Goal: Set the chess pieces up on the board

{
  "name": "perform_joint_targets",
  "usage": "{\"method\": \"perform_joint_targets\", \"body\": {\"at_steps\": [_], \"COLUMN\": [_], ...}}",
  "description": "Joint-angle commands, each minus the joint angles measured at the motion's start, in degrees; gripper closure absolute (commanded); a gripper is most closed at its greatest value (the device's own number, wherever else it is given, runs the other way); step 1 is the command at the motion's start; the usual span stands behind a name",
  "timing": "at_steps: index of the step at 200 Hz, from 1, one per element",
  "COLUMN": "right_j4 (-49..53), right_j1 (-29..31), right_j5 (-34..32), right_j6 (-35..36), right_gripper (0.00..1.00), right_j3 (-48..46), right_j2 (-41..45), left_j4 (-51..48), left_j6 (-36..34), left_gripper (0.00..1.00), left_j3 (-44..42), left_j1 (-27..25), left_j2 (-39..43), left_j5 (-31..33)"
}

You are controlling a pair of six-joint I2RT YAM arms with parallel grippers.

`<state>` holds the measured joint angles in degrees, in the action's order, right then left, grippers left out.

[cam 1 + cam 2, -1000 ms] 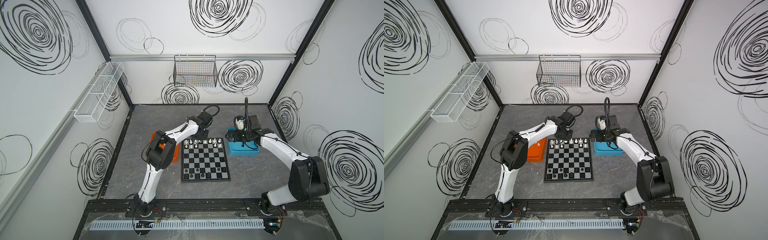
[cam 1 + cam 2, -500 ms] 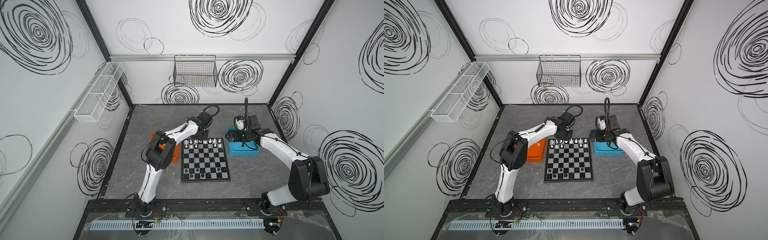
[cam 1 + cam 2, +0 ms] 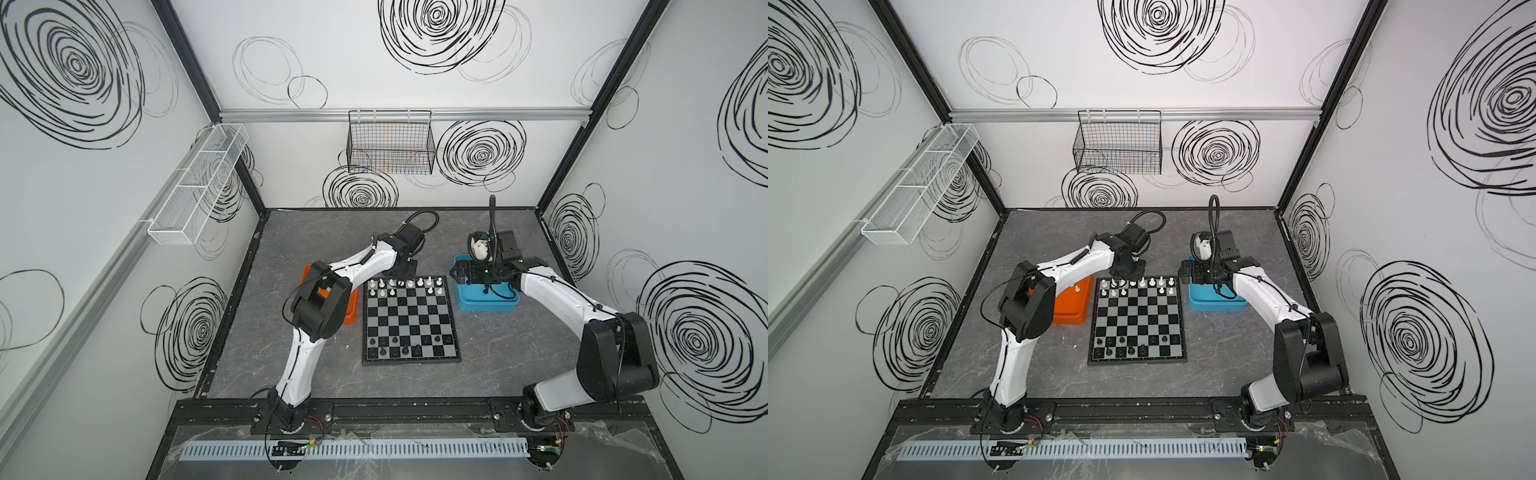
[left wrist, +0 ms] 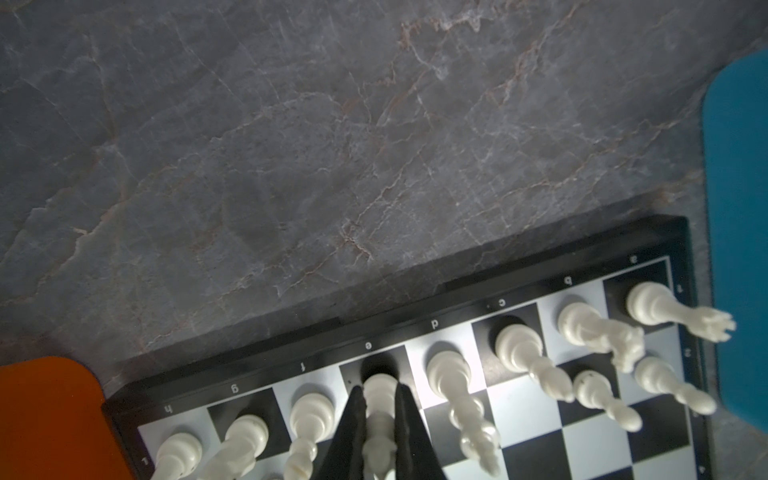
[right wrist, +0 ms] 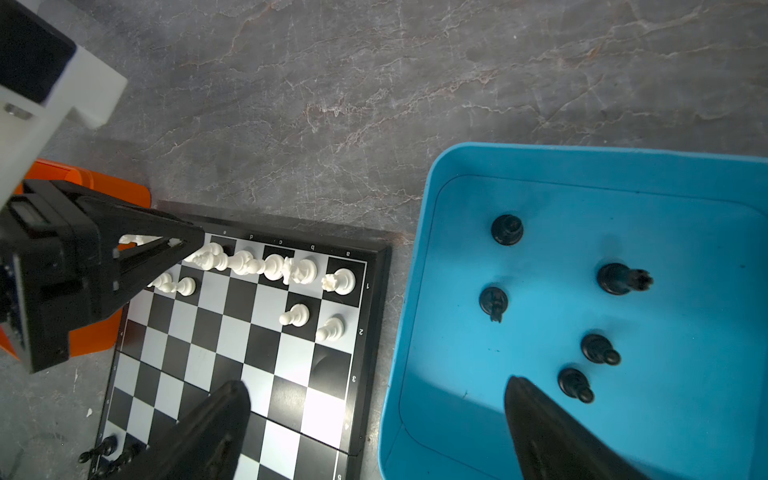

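Observation:
The board lies mid-table, with white chess pieces along its far rows and black ones along its near rows. My left gripper is shut on a white chess piece, upright over the dark e square of the far row. I cannot tell whether its base touches. My right gripper stands open over the gap between the board's edge and the blue tray, holding nothing. Several black pieces stand in that tray.
An orange tray sits left of the board with a white piece in it. The blue tray lies to the board's right. A wire basket hangs on the back wall and a white mesh shelf on the left wall.

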<state>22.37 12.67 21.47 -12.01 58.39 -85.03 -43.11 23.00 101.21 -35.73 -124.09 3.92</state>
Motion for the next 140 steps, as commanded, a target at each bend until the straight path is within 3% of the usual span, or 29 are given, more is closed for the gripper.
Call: {"method": "perform_joint_targets", "body": {"at_steps": [1,140], "right_j4": [-0.9,-1.06], "right_j1": [-0.23,-0.2], "right_j5": [0.08,0.18], "right_j6": [0.09,0.1], "right_gripper": [0.0,0.0], "right_j3": [-0.36,-0.47], "right_j2": [-0.48,-0.48], "left_j4": [0.62,1.71], "left_j6": [0.55,0.73], "left_gripper": [0.87,0.89], "left_j3": [-0.66,-1.41], "left_j1": [0.14,0.09], "left_j2": [2.28,3.05], "left_j5": [-0.14,0.75]}}
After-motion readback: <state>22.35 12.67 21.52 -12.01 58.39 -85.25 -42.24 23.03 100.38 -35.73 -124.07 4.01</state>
